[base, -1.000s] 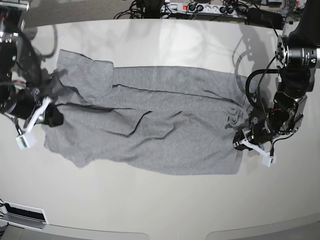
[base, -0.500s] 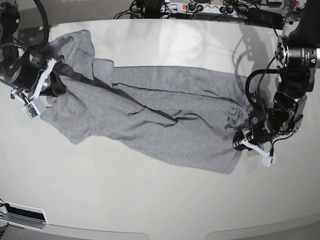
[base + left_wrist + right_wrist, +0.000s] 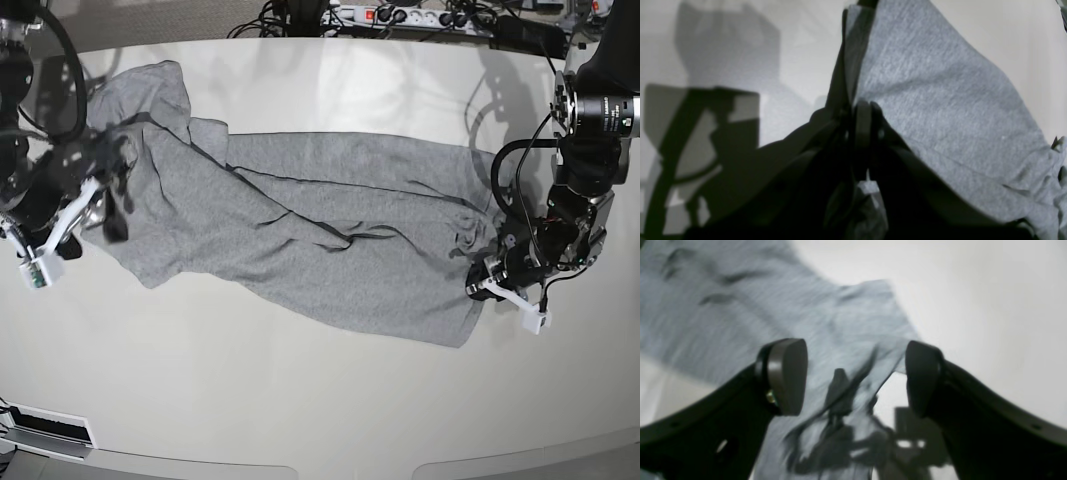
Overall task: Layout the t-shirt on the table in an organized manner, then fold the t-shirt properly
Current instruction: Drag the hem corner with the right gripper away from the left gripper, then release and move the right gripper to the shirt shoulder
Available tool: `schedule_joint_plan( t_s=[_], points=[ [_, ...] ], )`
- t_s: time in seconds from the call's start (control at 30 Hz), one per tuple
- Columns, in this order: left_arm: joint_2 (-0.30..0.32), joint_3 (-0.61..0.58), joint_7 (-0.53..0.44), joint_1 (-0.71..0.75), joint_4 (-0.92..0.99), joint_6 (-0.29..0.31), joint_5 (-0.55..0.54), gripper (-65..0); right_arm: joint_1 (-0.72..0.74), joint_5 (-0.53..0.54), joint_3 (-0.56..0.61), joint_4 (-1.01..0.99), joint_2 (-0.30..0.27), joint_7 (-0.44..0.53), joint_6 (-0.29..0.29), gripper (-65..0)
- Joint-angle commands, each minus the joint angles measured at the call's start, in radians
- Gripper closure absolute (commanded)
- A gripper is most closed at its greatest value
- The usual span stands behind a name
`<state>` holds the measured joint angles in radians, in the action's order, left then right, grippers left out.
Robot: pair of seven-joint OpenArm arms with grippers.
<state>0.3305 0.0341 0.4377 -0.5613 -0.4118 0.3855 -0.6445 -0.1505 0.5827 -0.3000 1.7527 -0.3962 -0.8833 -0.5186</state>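
Grey t-shirt (image 3: 300, 240) lies stretched lengthwise across the middle of the table (image 3: 330, 400), heather knit with a fine speckled weave, body rumpled with long diagonal creases and one dark fold line running from upper left toward the centre. Shirt's left end in the base view is bunched into a soft lump near the table's far left edge, with a loose flap drooping toward the near side; the right end is gathered into small puckers at the other arm. Table is glossy off-white, smooth, picks up hard shadows and reflections, with a curved near edge. Left gripper (image 3: 487, 270), on the base view's right, is clamped tight on the t-shirt's edge; in the left wrist view the dark fingers (image 3: 863, 126) meet with cloth pinched between them, the fabric fanning up from the pinch in a taut wedge, its speckled knit texture clear. Right gripper (image 3: 855, 376), on the base view's left, has its jaws spread wide with nothing between them; the rounded dark pads (image 3: 786, 373) look matte and smooth, and a blurred shirt corner lies on the table below them, not touching. White tag-like part hangs off each gripper. Cables and a power strip (image 3: 400, 15) sit beyond the table's far edge.
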Motion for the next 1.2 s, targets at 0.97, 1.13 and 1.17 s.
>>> schedule_joint_plan(
  t_s=[0.97, 1.13, 1.17],
  points=[
    [0.016, 0.001, 0.012, -0.019, -0.006, -0.004, 0.015, 0.0, 0.569, 0.056, -0.008, -0.989, 0.029, 0.188, -0.18, 0.0],
    [0.016, 0.001, 0.013, -0.018, -0.006, -0.004, 0.016, 0.0, 0.651, -0.027, -0.007, -0.932, 0.028, 0.243, -0.144, 0.0],
    [0.017, 0.001, 0.012, -0.018, -0.006, -0.004, 0.015, 0.0, 0.666, -0.039, -0.007, -0.932, 0.03, 0.254, -0.143, 0.0]
  ],
)
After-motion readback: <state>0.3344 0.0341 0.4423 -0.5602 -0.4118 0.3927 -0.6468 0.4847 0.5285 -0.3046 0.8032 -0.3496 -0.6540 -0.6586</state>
